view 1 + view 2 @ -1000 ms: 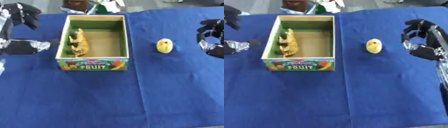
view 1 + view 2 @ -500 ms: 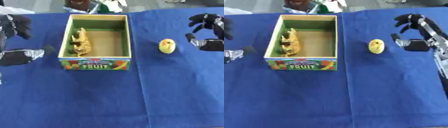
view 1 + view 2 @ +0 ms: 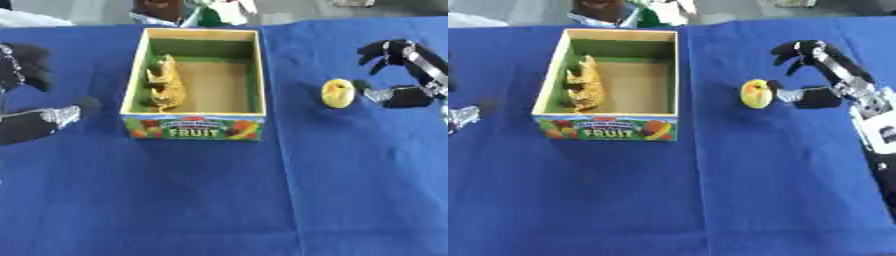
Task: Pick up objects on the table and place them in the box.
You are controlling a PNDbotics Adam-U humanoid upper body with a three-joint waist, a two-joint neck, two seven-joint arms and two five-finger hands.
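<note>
Yellow egg-shaped toy [image 3: 755, 94] lies on the blue cloth [image 3: 219, 200], right of the cardboard fruit box [image 3: 194, 127]. Right hand [image 3: 820, 75] sits just beside it, fingers spread, holding nothing. Reaching step; closing around it likely comes next.

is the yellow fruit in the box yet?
No, the yellow fruit lies on the blue cloth right of the box, beside the right hand.

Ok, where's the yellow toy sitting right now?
The yellow toy lies on the blue cloth right of the fruit box, outside it, just left of the right hand, whose fingers are spread.
</note>
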